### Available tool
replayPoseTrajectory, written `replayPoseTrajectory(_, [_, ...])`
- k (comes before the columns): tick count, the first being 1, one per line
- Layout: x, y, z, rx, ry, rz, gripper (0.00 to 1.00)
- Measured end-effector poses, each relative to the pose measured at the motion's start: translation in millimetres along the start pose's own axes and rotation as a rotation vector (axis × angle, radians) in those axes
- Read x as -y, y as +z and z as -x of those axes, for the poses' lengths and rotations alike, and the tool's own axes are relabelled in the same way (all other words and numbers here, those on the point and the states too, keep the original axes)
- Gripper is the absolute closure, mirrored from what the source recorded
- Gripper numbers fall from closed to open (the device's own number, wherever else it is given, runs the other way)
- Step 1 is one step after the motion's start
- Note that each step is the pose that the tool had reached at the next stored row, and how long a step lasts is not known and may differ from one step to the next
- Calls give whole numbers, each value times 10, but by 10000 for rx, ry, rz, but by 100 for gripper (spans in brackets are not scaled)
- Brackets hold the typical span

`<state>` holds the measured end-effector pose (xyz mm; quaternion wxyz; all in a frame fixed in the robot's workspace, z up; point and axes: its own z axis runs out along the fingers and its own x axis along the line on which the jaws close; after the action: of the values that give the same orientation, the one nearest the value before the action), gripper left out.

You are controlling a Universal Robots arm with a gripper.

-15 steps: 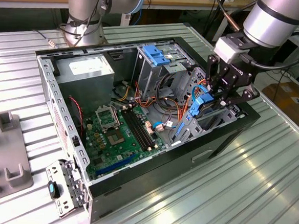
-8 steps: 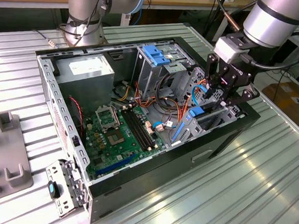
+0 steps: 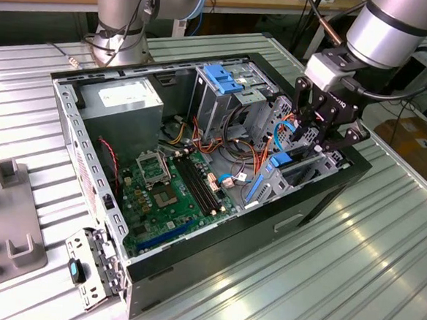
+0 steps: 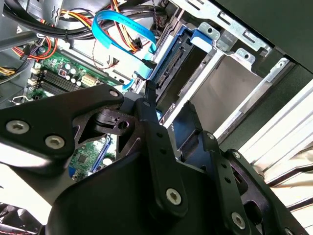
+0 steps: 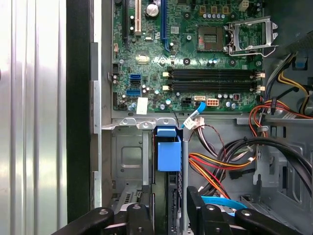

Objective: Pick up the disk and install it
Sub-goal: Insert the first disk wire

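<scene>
- Exterior view's far left: grey moulded fixture [image 3: 4, 219] lying on the ribbed tabletop [image 3: 352, 272].
- Mid-tabletop: open computer case [image 3: 222, 245]. Motherboard [image 3: 171, 190] flat on its floor, power supply [image 3: 122, 99] at 11 o'clock of the board.
- Tall grey cage topped by a blue bracket [image 3: 223, 76], at 1 o'clock of the board.
- Disk [image 3: 277, 167] stands on edge in the low bay at 4 o'clock of the cage, blue rail uppermost.
- End effector [image 3: 314, 141] hangs just above the disk. In the first wrist view its fingers [image 5: 195, 210] are parted, one on either side of the disk's edge; cannot tell whether they clamp it.
</scene>
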<state>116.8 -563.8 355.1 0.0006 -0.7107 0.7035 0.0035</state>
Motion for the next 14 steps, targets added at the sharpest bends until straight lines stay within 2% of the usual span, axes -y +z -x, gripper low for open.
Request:
replayPoseTrajectory(11, [0, 2, 0, 0, 0, 0, 58])
replayPoseTrajectory(14, [0, -44, 0, 2, 0, 0, 58])
